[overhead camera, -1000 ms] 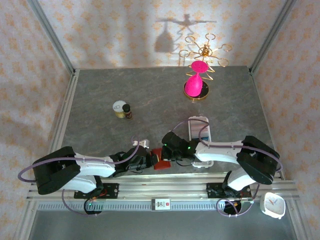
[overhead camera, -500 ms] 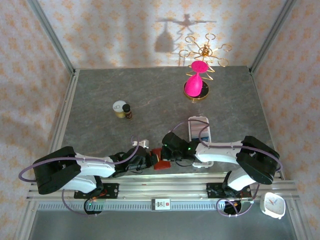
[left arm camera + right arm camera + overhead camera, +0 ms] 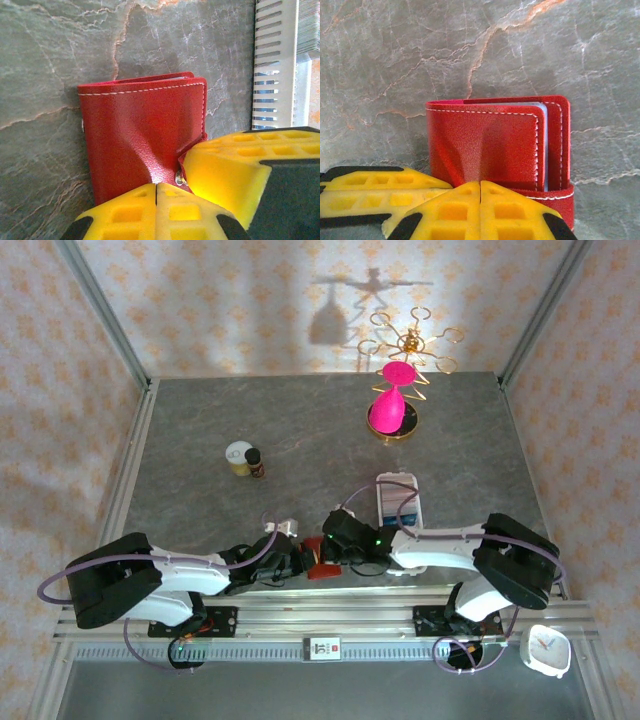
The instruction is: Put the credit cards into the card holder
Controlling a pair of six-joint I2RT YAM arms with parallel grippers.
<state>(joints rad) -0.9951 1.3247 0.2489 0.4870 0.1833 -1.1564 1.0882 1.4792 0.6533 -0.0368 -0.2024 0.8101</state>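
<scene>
Card holder [image 3: 142, 127] — grained red leather, creased — clamped by left tool [image 3: 156, 187], right tool [image 3: 480, 185]

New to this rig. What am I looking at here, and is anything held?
Two robot arms bolted to a grey table. The overhead picture looks down from behind them; the other two come from a camera on each wrist, yellow fingers at the bottom. On the table: a red wallet, a white slotted tray with cards, a small bottle, a pink ornament. The left gripper and right gripper are both shut, each seemingly pinching an edge of the wallet.
</scene>
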